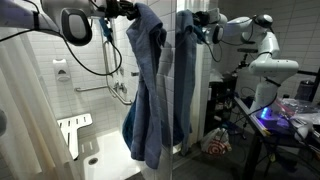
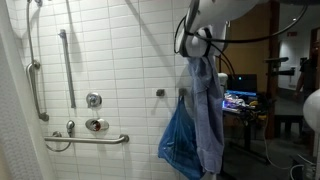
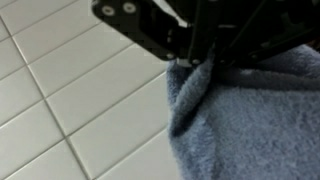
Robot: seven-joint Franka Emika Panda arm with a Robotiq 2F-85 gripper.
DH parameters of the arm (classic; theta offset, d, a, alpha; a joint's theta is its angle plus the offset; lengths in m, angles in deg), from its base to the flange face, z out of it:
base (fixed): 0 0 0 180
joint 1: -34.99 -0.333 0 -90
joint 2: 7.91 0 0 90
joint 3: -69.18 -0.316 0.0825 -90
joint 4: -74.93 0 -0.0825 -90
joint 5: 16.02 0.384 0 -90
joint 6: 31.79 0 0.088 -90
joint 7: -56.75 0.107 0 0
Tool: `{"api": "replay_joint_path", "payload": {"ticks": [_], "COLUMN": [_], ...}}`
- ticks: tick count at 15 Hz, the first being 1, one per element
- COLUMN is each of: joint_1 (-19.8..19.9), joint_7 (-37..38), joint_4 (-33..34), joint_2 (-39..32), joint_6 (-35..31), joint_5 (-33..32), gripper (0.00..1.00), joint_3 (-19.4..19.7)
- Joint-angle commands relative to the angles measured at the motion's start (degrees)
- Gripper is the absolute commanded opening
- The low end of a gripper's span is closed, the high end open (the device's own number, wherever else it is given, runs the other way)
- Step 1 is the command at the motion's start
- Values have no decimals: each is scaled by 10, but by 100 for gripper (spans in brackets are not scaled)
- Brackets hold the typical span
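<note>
A blue-grey towel [image 1: 150, 95] [image 2: 207, 110] hangs in long folds inside a white-tiled shower stall, in both exterior views. My gripper [image 1: 128, 10] [image 2: 200, 48] is shut on the towel's top edge and holds it up off the floor. In the wrist view the black gripper [image 3: 205, 62] comes in from the top, with the towel [image 3: 250, 125] bunched right under it against the tiles. The fingertips are buried in the cloth. A brighter blue plastic bag hangs behind the towel.
Steel grab bars [image 2: 68, 60] [image 2: 90, 139] and a shower valve [image 2: 94, 100] are on the tiled wall. A white fold-down seat [image 1: 74, 130] stands low in the stall. A curtain [image 1: 20, 110] hangs beside it. A white robot [image 1: 262, 55] and a cluttered desk [image 2: 240, 100] lie beyond.
</note>
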Motion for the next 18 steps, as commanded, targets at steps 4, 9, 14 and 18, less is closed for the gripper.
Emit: {"api": "replay_joint_path", "payload": {"ticks": [4,9,14,18], "joint_1": [52,83,99,106], "joint_7": [22,40,81,113], "joint_4": [-6,-4,-4,-6], "joint_2": [56,78,84,73], "joint_6": [56,106,147,171], "joint_5": [59,78,58,46], "gripper": [1,1,1,1], "joint_3": [-5,-4,7,17]}}
